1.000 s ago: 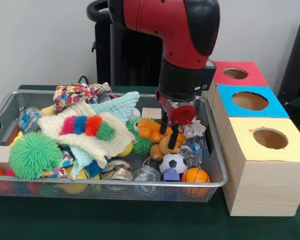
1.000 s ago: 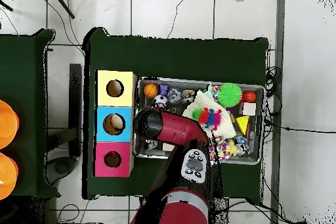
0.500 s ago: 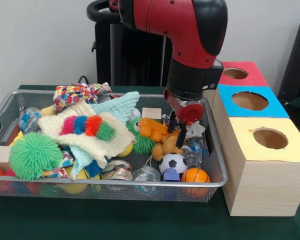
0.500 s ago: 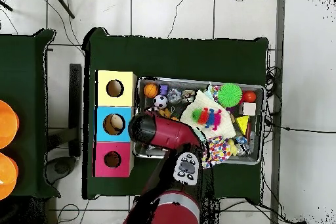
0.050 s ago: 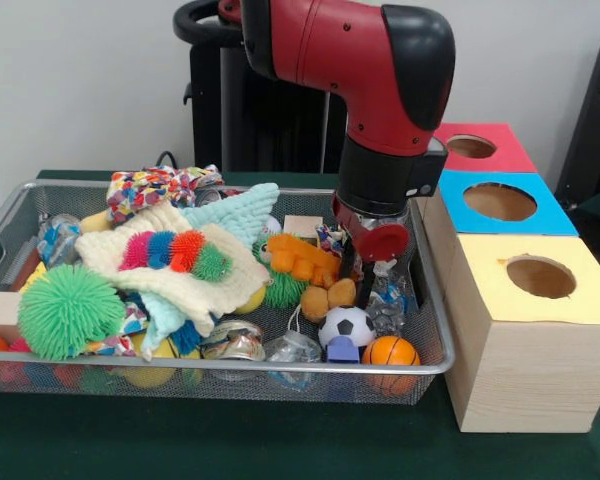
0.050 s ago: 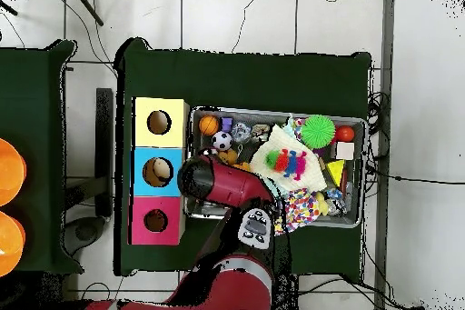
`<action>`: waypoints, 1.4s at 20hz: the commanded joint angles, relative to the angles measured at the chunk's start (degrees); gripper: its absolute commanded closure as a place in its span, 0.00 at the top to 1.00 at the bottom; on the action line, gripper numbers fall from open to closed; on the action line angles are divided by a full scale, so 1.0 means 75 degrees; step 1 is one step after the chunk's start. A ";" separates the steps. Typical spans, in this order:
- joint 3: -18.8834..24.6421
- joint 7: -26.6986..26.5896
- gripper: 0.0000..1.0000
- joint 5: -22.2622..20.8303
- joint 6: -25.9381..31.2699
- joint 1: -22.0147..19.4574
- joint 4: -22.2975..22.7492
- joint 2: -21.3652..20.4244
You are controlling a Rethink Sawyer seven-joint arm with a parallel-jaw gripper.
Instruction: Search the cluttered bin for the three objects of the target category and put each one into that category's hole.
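The wire bin (image 5: 230,366) is full of toys, balls, cloths and wrappers. My gripper (image 5: 363,275) is down inside its right end, right beside an orange plush toy (image 5: 302,260) and above crinkled clear wrappers (image 5: 388,298). It is open and grips nothing. A small soccer ball (image 5: 347,325) and an orange basketball (image 5: 390,351) lie just in front of it. From overhead, the red arm (image 6: 222,184) covers the gripper and the bin's left part. Three boxes with round holes stand beside the bin: yellow (image 5: 540,277), blue (image 5: 500,202) and red (image 5: 471,146).
A green spiky ball (image 5: 68,308) and a cream cloth with a striped fuzzy caterpillar (image 5: 175,250) fill the bin's left half. A light blue cloth (image 5: 235,212) and a multicoloured rope toy (image 5: 150,187) lie at the back. Wooden blocks (image 5: 302,226) sit among them.
The gripper has shifted slightly right, from over the orange plush toy towards the wrappers near the right wall. The plush toy's body has shifted slightly.
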 commanded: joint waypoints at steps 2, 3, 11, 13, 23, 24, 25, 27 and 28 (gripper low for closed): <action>0.0669 0.1067 1.00 0.0404 -0.0544 -0.0095 0.0025 0.0558; 0.0649 0.1053 1.00 0.0406 -0.0542 -0.0090 0.0009 0.0568; 0.0357 0.0851 0.00 0.0312 -0.0278 0.0052 -0.0248 0.0605; 0.0364 0.0948 0.00 0.0403 -0.0218 0.0064 -0.0215 0.0505; -0.0306 0.0880 0.00 0.0298 0.1310 0.0447 -0.0262 -0.0524; -0.0376 0.0843 0.00 0.0264 0.1544 0.0465 -0.0330 -0.0632; -0.0450 0.0816 0.00 0.0230 0.1741 0.0499 -0.0417 -0.0702; -0.0572 0.0766 0.00 0.0165 0.2125 0.0534 -0.0581 -0.0843; -0.0637 0.0745 0.00 0.0128 0.2313 0.0552 -0.0679 -0.0895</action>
